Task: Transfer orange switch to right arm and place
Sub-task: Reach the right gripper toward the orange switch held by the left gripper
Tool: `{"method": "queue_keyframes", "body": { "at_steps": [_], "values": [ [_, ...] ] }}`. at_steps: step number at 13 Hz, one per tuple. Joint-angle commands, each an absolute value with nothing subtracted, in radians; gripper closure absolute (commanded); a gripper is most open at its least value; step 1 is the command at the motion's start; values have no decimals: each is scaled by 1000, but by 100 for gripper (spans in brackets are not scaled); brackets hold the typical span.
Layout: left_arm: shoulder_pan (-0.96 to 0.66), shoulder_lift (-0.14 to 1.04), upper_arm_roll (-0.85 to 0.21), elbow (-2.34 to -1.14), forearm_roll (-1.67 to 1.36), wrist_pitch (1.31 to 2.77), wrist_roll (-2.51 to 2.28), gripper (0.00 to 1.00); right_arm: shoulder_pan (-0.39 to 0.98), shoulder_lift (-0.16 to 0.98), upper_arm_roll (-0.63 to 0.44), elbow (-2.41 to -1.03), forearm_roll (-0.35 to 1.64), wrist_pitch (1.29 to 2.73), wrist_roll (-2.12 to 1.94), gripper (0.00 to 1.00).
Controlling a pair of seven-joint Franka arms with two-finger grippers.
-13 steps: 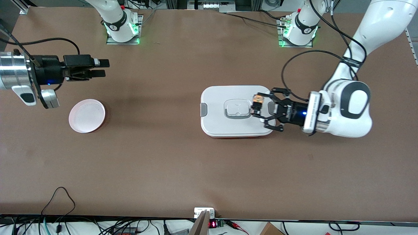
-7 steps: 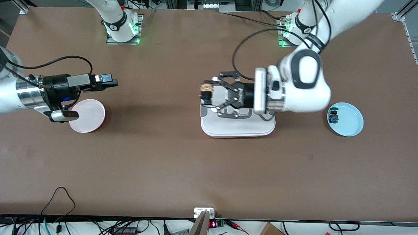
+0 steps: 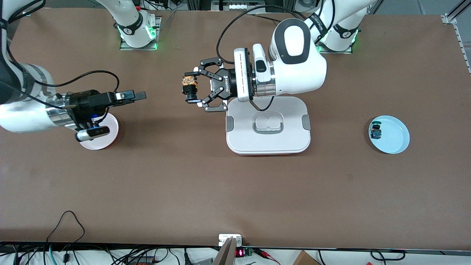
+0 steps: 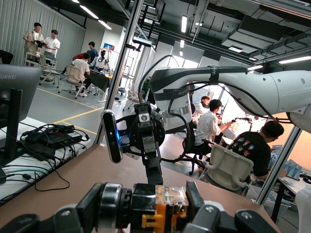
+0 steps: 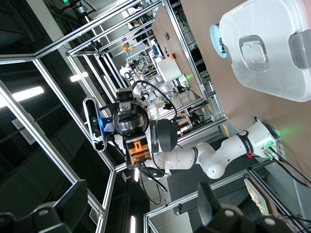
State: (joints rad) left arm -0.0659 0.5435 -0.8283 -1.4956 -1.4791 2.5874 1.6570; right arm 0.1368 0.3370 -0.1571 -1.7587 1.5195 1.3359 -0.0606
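From the front camera we see the left gripper (image 3: pixel 192 92) up in the air over bare table just beside the white lidded box (image 3: pixel 268 127), toward the right arm's end of it. Its fingers are clamped on the orange switch (image 3: pixel 190 87), which sits crosswise between the fingertips. The right gripper (image 3: pixel 140 96) hangs above the table near the pink plate (image 3: pixel 107 141), pointing toward the left gripper with a stretch of table between the two; we judge its fingers spread from the right wrist view, not from here. At the left arm's end of the table a light blue plate (image 3: pixel 395 138) holds a small dark switch with a blue-green body (image 3: pixel 375 131).

In the left wrist view we see the orange switch (image 4: pixel 167 206) pinched between the left gripper's dark fingers (image 4: pixel 199 216), and farther off the right gripper (image 4: pixel 154 171) pointing straight at it.

In the right wrist view the right gripper's own fingers (image 5: pixel 209 204) stand wide apart with nothing between them. Facing us farther off is the left gripper (image 5: pixel 137 154) gripping the orange switch (image 5: pixel 136 146), and we also see the white lidded box (image 5: pixel 272 48) on the table.
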Motion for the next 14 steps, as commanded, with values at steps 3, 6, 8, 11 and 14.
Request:
{"method": "queue_keyframes", "body": {
  "at_steps": [3, 6, 8, 11, 14],
  "values": [
    [-71, 549, -818, -1473, -1503, 2588, 1654, 100, 179, 310, -71, -1784, 1626, 1494, 16, 0],
    [-71, 548, -818, -1473, -1503, 2588, 1654, 100, 189, 299, -15, -1786, 1661, 1557, 41, 0],
    [-71, 549, -818, -1473, -1503, 2588, 1654, 100, 199, 296, -2, -1787, 1684, 1592, 95, 0],
    [-71, 548, -818, -1473, -1503, 2588, 1654, 100, 225, 295, -2, -1796, 1697, 1589, 138, 0],
    [-71, 548, -818, -1473, -1503, 2588, 1654, 100, 241, 295, -2, -1799, 1701, 1592, 150, 0]
  ]
}}
